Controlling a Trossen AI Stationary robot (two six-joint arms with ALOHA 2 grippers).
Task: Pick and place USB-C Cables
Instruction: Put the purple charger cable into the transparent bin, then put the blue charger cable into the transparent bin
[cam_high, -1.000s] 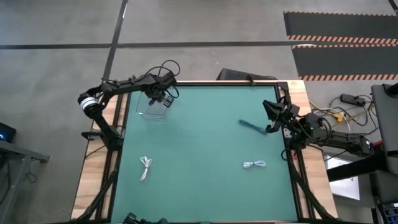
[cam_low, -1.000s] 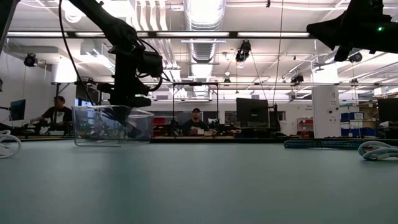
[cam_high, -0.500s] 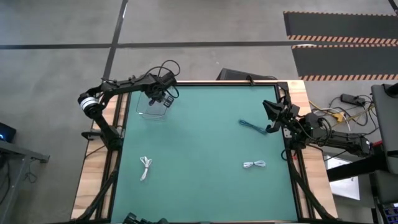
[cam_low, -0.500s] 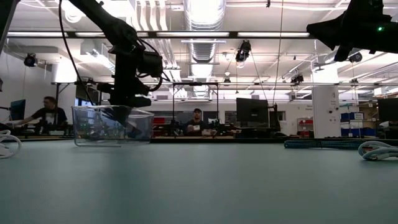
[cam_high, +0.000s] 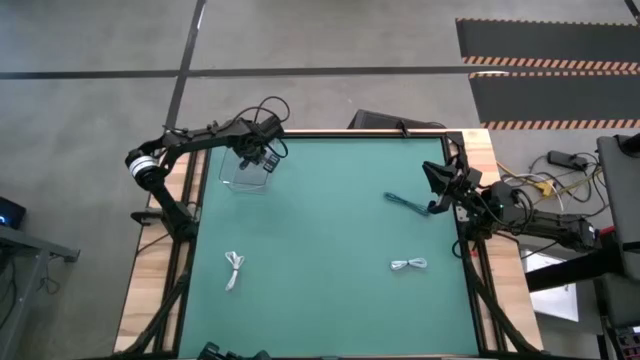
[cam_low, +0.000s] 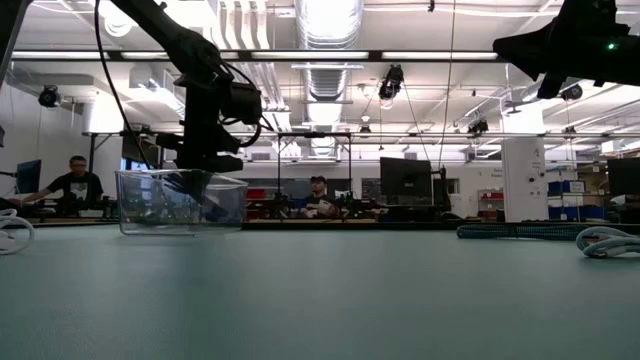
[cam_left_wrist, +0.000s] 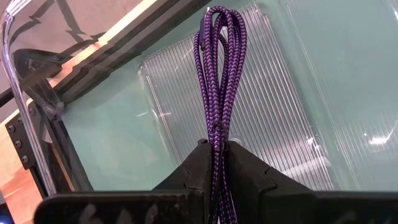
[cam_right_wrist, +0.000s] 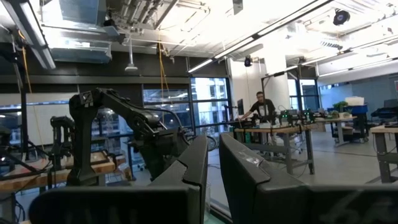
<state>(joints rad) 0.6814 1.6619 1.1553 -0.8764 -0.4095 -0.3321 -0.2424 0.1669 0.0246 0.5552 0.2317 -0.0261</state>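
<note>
My left gripper (cam_high: 258, 160) hangs over a clear plastic bin (cam_high: 241, 173) near the table's far left corner, shut on a dark purple braided cable bundle (cam_left_wrist: 219, 68). The bundle's loops reach down inside the bin (cam_low: 180, 201). My right gripper (cam_high: 436, 184) waits raised at the table's right edge, shut and holding nothing (cam_right_wrist: 213, 155). Just left of it a teal cable (cam_high: 405, 204) lies flat on the mat. One white cable (cam_high: 235, 268) lies near-left and another white cable (cam_high: 409, 265) near-right. My left gripper pinches the purple bundle between its two fingers near the tied middle of the folded strands (cam_left_wrist: 216, 134), several strands together. The fingers point down from above and lie along the bundle. The looped end (cam_left_wrist: 221, 18) hangs below them inside the bin; whether it touches the ribbed floor I cannot tell.
The green mat (cam_high: 330, 240) is bare between the cables. A wooden border and dark frame rails (cam_high: 178, 250) run along the table's sides. In the low view, people sit at benches (cam_low: 318, 195) in the room beyond the far edge.
</note>
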